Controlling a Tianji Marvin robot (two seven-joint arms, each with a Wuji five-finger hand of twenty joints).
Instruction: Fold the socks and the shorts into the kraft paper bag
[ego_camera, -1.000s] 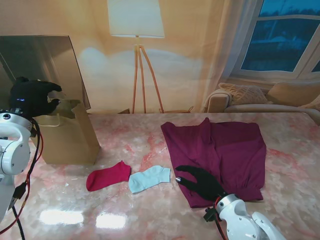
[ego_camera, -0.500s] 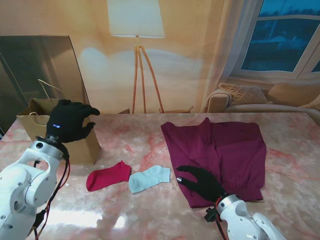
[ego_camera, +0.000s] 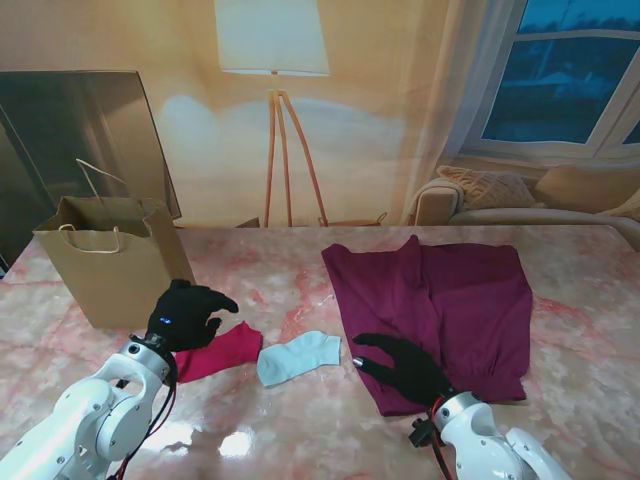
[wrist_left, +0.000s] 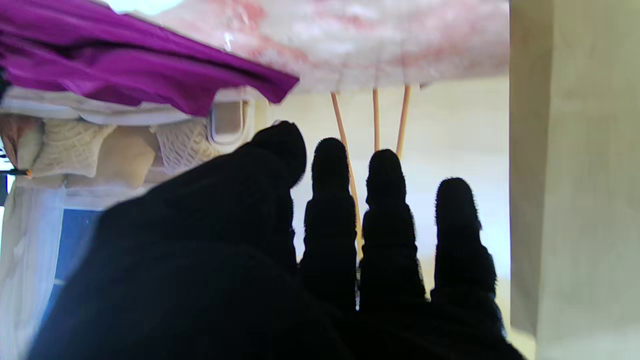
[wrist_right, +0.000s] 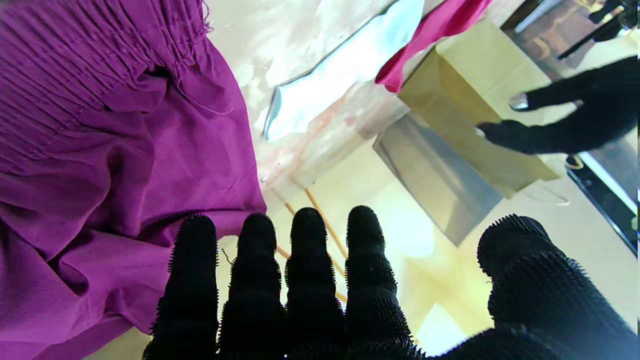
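Standing upright at the far left of the marble counter, the kraft paper bag has its mouth open, and the left hand, fingers loosely spread and holding nothing, hovers over the near end of the red sock. Beside that sock lies the pale blue sock, and to its right the magenta shorts are spread flat. At the shorts' near edge the right hand rests with fingers extended and apart, gripping nothing
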